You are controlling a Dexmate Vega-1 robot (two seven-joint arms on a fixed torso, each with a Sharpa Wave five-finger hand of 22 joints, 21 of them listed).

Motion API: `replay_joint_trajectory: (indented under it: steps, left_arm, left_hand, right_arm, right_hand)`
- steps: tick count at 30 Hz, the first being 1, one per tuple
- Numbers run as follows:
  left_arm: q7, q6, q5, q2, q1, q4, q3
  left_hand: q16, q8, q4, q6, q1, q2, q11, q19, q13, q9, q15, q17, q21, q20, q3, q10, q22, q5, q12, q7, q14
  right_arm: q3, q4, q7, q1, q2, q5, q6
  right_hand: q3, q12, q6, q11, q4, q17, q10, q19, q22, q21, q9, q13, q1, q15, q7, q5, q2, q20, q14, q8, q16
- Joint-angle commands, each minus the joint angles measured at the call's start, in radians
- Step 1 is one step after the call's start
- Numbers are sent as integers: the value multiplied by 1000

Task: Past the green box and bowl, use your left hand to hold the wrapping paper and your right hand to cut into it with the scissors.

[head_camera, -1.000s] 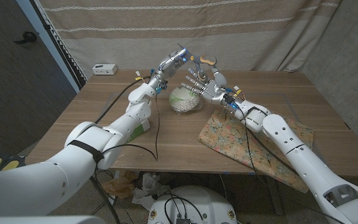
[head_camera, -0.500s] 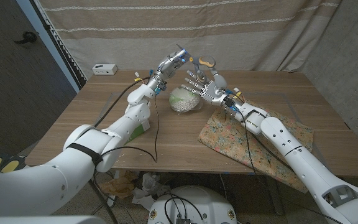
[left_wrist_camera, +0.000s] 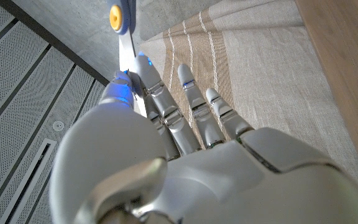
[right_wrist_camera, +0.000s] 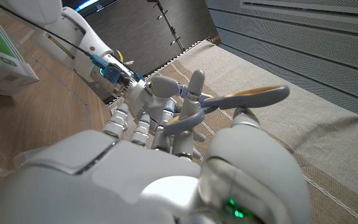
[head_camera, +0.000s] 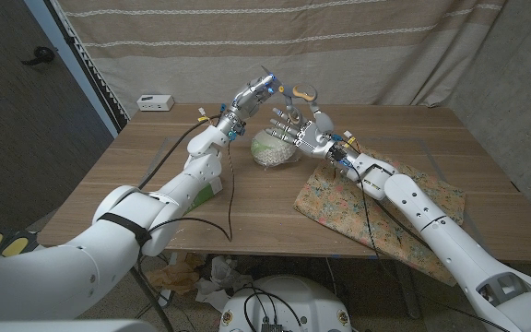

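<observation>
Both robot hands are shown raised above the far middle of the bench (head_camera: 109,189), beyond the bowl (head_camera: 271,152). The scissors (head_camera: 295,95) are seen between them: the blades are pinched by the left robot hand (head_camera: 253,95), as the left wrist view confirms by the blade and its pivot against the fingertips (left_wrist_camera: 143,67), while the handle loops are threaded on the fingers (right_wrist_camera: 196,84) of the right robot hand (head_camera: 300,129). Over the last second the right robot hand has been drawn slightly leftward and closer to the left one, and the scissors have been shifted a little with it; the left robot hand is hardly displaced. A handover of the scissors to the right robot hand is thus judged to be under way. Whether the right grip is yet secure cannot be told. The patterned wrapping paper (head_camera: 339,198) lies untouched on the right of the bench, under the right forearm; the green box (head_camera: 212,191) lies near the left arm. Holding and cutting are not yet begun.
</observation>
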Motion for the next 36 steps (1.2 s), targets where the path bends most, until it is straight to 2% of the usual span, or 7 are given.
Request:
replay_joint_trajectory:
  steps: [1, 4, 7, 11, 24, 29, 36]
  left_arm:
    - [0, 1, 3, 6, 9, -11, 0]
    - [-3, 0, 7, 8, 9, -11, 4]
    - [-20, 2, 4, 7, 3, 0, 4]
    - [-35, -2, -1, 0, -5, 20, 1]
    - [-44, -8, -4, -2, -4, 32, -6]
    - [-49, -8, -7, -2, -4, 38, -10]
    - [-64, -15, -15, -8, -10, 60, -18]
  left_hand:
    - [-4, 8, -14, 5, 57, 48, -1, 1, 4, 3, -127, 6, 9, 1, 24, -1, 5, -3, 5, -7, -6]
    - [-5, 6, -13, 4, 56, 48, -1, 1, 5, 0, -126, 7, 9, 1, 26, -2, 5, -4, 5, -9, -6]
    - [-5, 5, -13, 0, 56, 47, -1, 1, 2, -1, -126, 8, 9, 1, 28, -5, 5, -4, 3, -12, -6]
    - [-5, 5, -11, -6, 53, 46, -1, -1, 7, 1, -127, 10, 9, 4, 31, -3, 5, -4, 7, -12, -7]
    - [-3, 7, -9, -15, 49, 44, -1, -2, 15, 5, -126, 17, 10, 9, 40, -12, 5, -1, 11, -12, -2]
    - [-3, 9, -8, -16, 48, 43, -1, -2, 18, 6, -127, 20, 11, 9, 43, -15, 5, 1, 12, -12, -2]
    - [-4, 10, -7, -17, 47, 42, -1, -2, 16, 7, -127, 22, 11, 9, 47, -22, 5, 3, 9, -13, -2]
  right_arm:
    - [-13, -1, 6, -1, -6, -49, 32]
    - [-12, -5, -7, -3, -8, -44, 25]
    - [-7, -14, -32, -7, -11, -17, -5]
    - [-8, -12, -33, -8, -12, -8, -16]
    - [-12, -7, -15, -13, -7, -4, -14]
    - [-17, -2, 1, -11, -1, -18, 3]
    - [-21, 9, 19, -12, 12, -30, 27]
  right_hand:
    - [29, 1, -12, -22, -38, -2, -18, -15, 2, 4, -25, 0, 49, 11, -8, -16, 8, -2, -11, -32, 3]
    - [54, 2, -17, -26, -68, -3, -21, -16, 2, 6, -38, 0, 92, 11, -9, -26, 18, -3, -12, -47, 4]
    - [58, 5, -1, -21, -74, -3, -15, -14, 2, 8, -44, 0, 97, 11, -8, -33, 17, -2, -11, -48, 5]
    - [24, 16, 27, -17, -22, 4, 2, 3, 3, 14, -64, 3, -4, 11, 1, -60, 11, 0, 1, -71, 13]
    - [7, 13, 6, 8, 8, 6, -13, -19, 3, 6, -75, 3, -71, 24, 18, -81, 15, 0, -16, -110, 8]
    - [-10, 10, -1, 3, 29, 7, -25, -34, 4, 4, -78, 3, -118, 29, 18, -95, 7, 0, -24, -129, 8]
    - [-2, 6, -19, 8, 26, 4, -40, -47, 4, 2, -79, 3, -121, 31, 14, -104, 16, -1, -38, -150, 4]
